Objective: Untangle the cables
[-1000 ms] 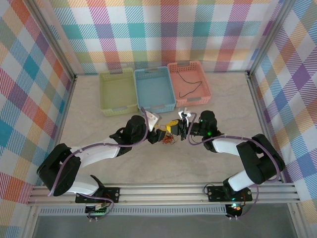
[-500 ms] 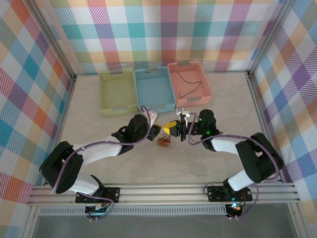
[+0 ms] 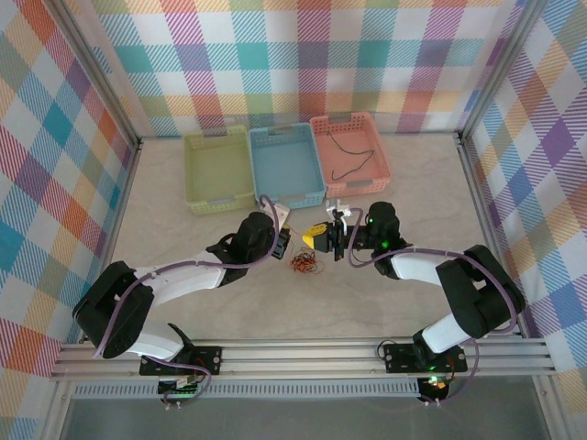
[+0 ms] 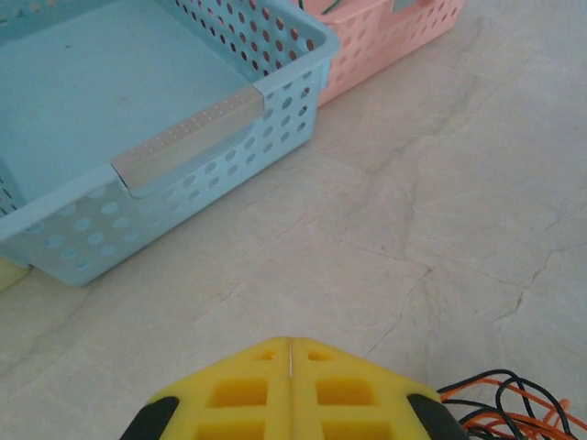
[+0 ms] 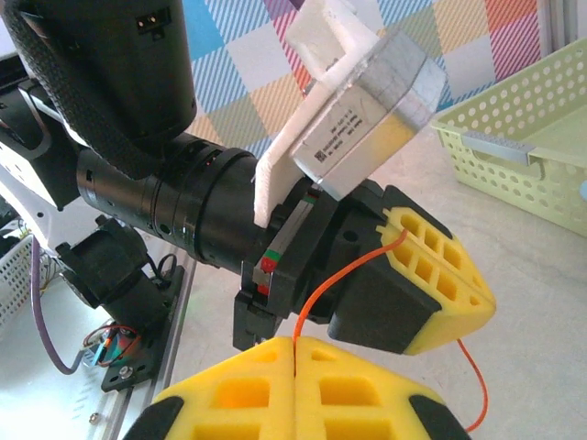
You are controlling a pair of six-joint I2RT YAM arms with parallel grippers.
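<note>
Right wrist cam: if I pull apart too hard, I reckon the orange wire [image 5: 341, 277] slips out or just drags the whole clump of cables [image 3: 304, 264] along. My right gripper [image 5: 293, 390] is pinched shut on that wire. The left gripper [image 5: 438, 291] is closed too, can't tell on what. Both arms reach inward, tips nearly meeting just beside the clump on the table [image 3: 183, 220].

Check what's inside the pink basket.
One thin black cable lies loose in a curve on the pink basket floor; nothing else is visible. The near wall hides the floor strip just behind it.
</note>
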